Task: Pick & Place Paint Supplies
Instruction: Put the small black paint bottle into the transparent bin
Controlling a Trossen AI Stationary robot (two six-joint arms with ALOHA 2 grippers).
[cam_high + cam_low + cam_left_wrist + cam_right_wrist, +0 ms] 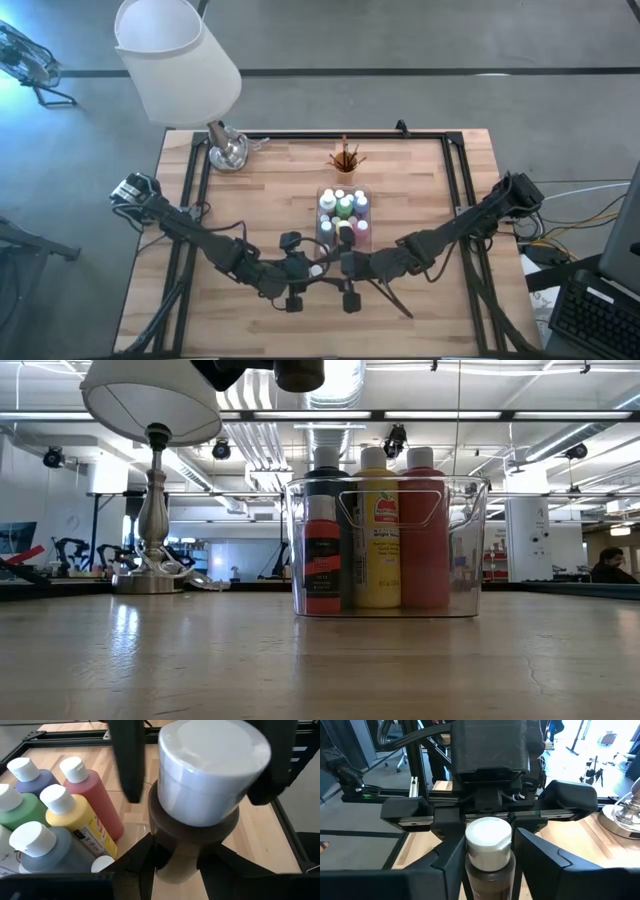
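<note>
Between both grippers, left gripper [175, 865] clamped, right gripper [487, 852] unclear: brown bottle [488, 855], label hidden.

Paint bottles [343, 207] are standing inside the tray [325, 190] at the tabletop's [270, 180] middle; brushes [346, 157] are sitting behind it, a lamp [226, 148] near the far left corner, and my two grippers are meeting at the tray's near end.

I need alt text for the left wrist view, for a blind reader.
A dark paint bottle with a white cap fills the picture, gripped between the left gripper's fingers. Beside it stand red, yellow, green and blue white-capped bottles.
</note>
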